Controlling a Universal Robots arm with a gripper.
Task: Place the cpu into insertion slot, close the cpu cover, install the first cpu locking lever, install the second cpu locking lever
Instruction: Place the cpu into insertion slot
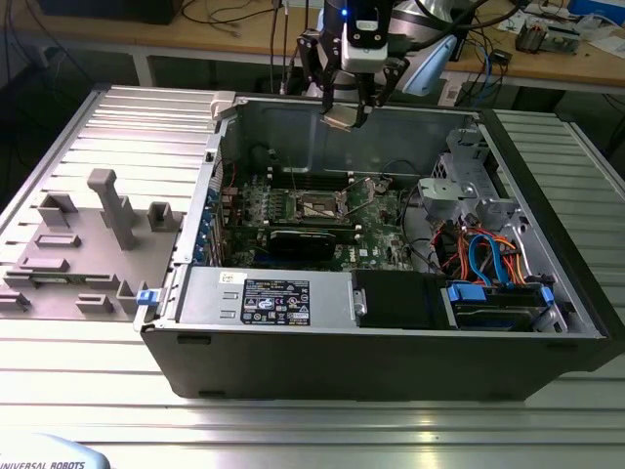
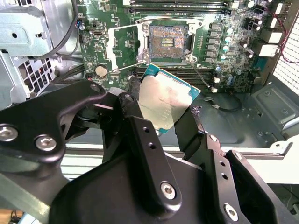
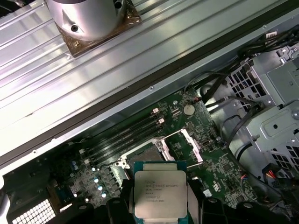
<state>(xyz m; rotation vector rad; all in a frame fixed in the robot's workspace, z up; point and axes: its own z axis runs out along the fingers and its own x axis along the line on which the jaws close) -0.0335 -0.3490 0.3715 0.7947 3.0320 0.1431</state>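
Observation:
My gripper (image 1: 344, 114) hangs high over the back wall of the open computer case, shut on the cpu (image 1: 341, 116). The cpu (image 2: 164, 101) is a flat square chip with a silver top and a green edge, clamped between the black fingers (image 2: 140, 126) in both wrist views (image 3: 160, 193). Below it on the green board lies the insertion slot (image 2: 168, 43), a dark square socket with bare contacts showing. The cpu cover (image 2: 124, 46) stands swung open beside the socket. In the exterior view the insertion slot (image 1: 320, 207) sits mid-board, well below the gripper.
The open grey case (image 1: 391, 352) lies on a ribbed metal table, with a drive cage (image 1: 469, 191) and orange and blue cables (image 1: 483, 256) at the exterior view's right. A grey fixture block (image 1: 83, 249) stands at the exterior view's left. Black memory slots (image 2: 177, 5) flank the socket.

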